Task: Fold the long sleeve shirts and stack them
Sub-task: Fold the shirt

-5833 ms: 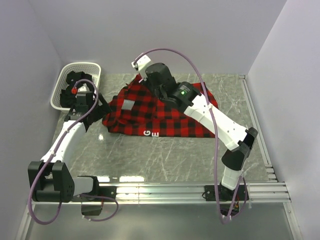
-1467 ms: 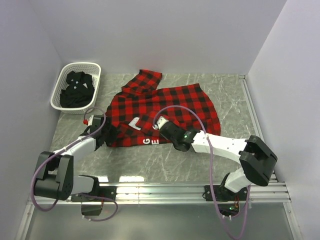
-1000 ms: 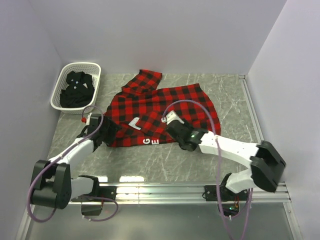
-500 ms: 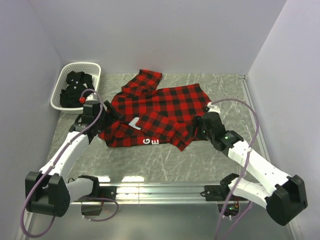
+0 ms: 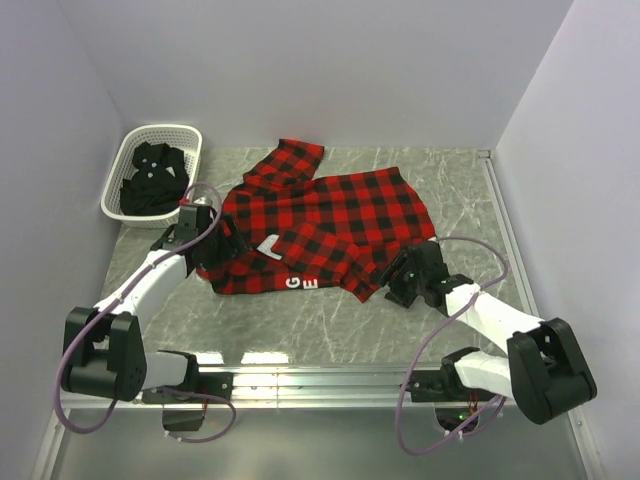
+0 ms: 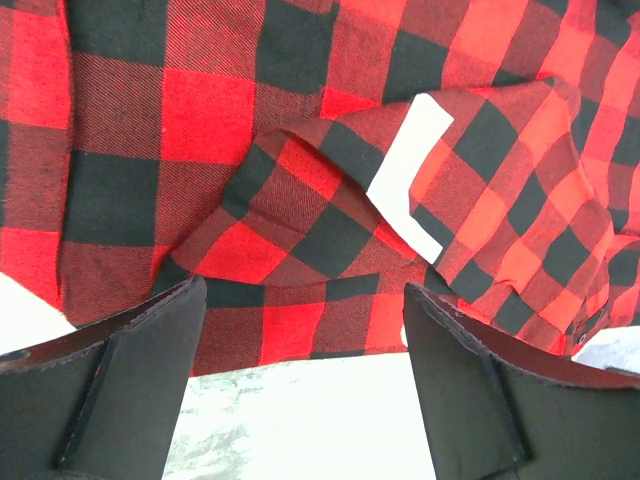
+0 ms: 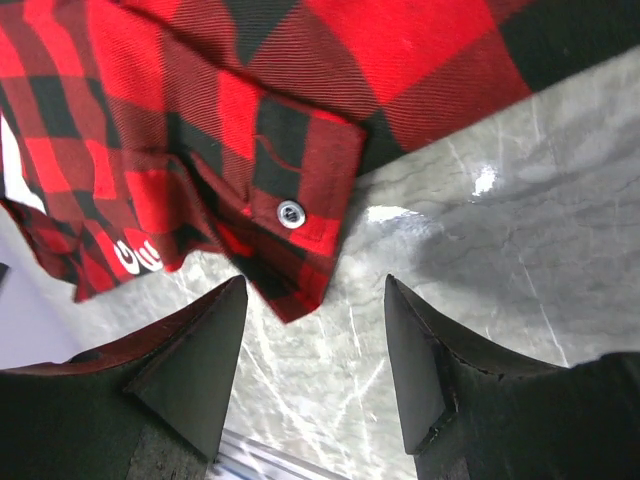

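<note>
While left gripper [image 6: 303,300] and right gripper [image 7: 315,290] gape empty, the black shirt [image 5: 150,182] lies indistinctly bunched.

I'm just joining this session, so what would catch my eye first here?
A red flannel sprawls rumpled across the middle of the table. Open grippers flank it: the left gripper at its left edge, the right gripper by its near right corner. A black shirt sits in the basket at the far left.

Left hand [image 5: 220,245] and right hand [image 5: 393,281] both hang low, jaws spread wide, gripping nothing.
</note>
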Robot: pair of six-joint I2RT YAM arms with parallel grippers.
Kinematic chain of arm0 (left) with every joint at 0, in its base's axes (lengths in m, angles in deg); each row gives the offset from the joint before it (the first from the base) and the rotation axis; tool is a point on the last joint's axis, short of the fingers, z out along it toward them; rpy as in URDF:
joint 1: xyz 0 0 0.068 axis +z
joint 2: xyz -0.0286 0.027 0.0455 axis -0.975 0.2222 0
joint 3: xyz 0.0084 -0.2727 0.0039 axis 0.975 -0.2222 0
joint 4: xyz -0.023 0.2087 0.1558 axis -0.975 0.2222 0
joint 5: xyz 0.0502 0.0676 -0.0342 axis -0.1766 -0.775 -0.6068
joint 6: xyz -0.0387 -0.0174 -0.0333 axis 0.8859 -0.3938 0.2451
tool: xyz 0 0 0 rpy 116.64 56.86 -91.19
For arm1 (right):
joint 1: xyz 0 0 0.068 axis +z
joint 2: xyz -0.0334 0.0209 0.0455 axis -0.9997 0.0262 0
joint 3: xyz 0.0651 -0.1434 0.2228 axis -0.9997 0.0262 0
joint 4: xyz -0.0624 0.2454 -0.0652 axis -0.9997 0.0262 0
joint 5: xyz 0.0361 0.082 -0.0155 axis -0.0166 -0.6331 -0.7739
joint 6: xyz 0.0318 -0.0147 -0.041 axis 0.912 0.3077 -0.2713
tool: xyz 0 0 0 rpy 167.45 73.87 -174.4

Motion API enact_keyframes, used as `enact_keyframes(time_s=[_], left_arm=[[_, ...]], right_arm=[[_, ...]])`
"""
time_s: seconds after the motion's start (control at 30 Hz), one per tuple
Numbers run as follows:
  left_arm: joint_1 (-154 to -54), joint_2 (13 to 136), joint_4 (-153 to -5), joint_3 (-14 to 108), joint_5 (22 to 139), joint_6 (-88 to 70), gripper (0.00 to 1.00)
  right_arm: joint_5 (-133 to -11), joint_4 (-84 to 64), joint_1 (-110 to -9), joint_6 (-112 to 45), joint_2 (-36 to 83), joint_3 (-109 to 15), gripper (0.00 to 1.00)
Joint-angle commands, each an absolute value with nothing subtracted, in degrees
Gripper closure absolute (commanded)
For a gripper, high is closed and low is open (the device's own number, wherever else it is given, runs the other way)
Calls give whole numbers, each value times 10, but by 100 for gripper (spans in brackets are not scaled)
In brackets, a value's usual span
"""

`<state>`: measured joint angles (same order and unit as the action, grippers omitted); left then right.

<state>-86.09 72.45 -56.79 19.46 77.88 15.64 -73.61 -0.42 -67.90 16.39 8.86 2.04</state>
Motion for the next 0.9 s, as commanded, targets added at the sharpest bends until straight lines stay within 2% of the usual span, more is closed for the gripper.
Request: enact_keyframes(time_s=[0.0,0.3,0.5,0.63,0.87], left_arm=[[-860,739,-579,203,800,144,14],[-860,749,-579,206,799,144,14],[-860,756,-576,207,801,144,14],[-860,755,-577,209,799,144,14],[-859,756,-579,207,813,149,14]], right_arm=[[-756,-91,-686,234,106,46,36],[-741,-177,-687,277,136,99,36],[-732,-188,-687,284,163,106,40],[-721,-185,-687,284,168,105,46],[-707,-178,-687,287,168,108,63]])
